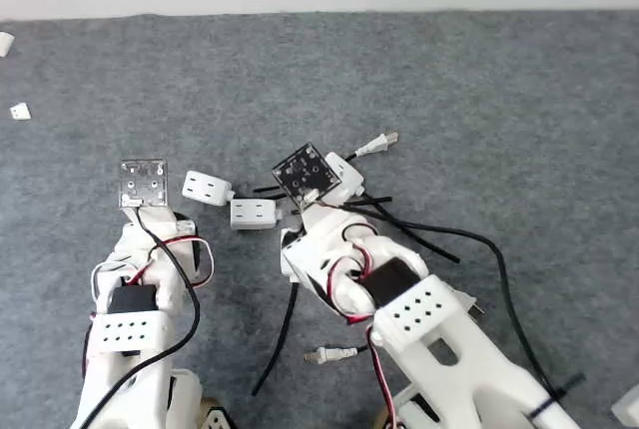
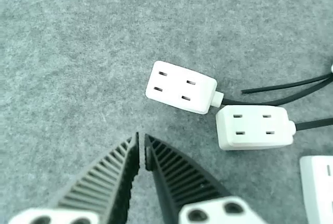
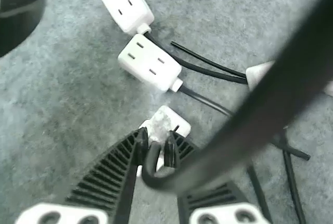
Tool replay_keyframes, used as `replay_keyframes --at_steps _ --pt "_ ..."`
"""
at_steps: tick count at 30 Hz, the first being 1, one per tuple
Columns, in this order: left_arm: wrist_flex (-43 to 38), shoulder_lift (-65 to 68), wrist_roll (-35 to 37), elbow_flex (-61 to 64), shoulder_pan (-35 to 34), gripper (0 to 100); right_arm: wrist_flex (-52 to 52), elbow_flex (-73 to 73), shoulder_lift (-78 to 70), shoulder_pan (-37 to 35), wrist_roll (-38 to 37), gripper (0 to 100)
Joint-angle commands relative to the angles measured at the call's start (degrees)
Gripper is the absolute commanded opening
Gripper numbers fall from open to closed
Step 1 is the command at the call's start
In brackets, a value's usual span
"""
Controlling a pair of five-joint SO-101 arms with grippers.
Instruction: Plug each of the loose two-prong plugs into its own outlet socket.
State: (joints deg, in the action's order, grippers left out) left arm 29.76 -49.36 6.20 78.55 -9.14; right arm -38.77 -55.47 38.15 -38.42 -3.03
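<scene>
Two white outlet sockets lie side by side, one (image 1: pixel 207 188) (image 2: pixel 180 87) and the other (image 1: pixel 253 213) (image 2: pixel 253 127), both with bare slots. My left gripper (image 2: pixel 141 140) hovers just short of them, shut and holding nothing. My right gripper (image 3: pixel 155 136) is shut on a black-corded plug (image 3: pixel 154 157), its tip above a third white socket block (image 3: pixel 167 121). The two sockets (image 3: pixel 126 2) (image 3: pixel 150 61) lie beyond it. A loose white plug (image 1: pixel 377 145) rests past the right arm. Another plug (image 1: pixel 329 354) lies near the front, between the arms.
Black cords (image 1: pixel 439 234) tangle across the grey carpet to the right of the sockets, and one cord (image 3: pixel 270 99) crosses close in front of the right wrist camera. A corner of the third socket block (image 2: pixel 318 187) shows beside the left gripper. Small white bits (image 1: pixel 20 110) lie at the far left.
</scene>
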Motion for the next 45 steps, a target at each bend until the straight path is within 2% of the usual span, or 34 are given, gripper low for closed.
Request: replay_keyframes --at_steps 1,5,45 --pt "-1.58 -1.05 0.53 -0.57 -0.18 1 2.15 4.66 -1.01 1.54 0.88 0.8" --pt "-1.58 -1.05 0.44 -0.48 -0.18 1 5.05 4.48 -3.03 1.89 0.88 0.8" --pt "-1.49 -1.05 0.09 -0.40 -0.18 1 9.63 4.75 -11.12 3.47 0.53 0.8"
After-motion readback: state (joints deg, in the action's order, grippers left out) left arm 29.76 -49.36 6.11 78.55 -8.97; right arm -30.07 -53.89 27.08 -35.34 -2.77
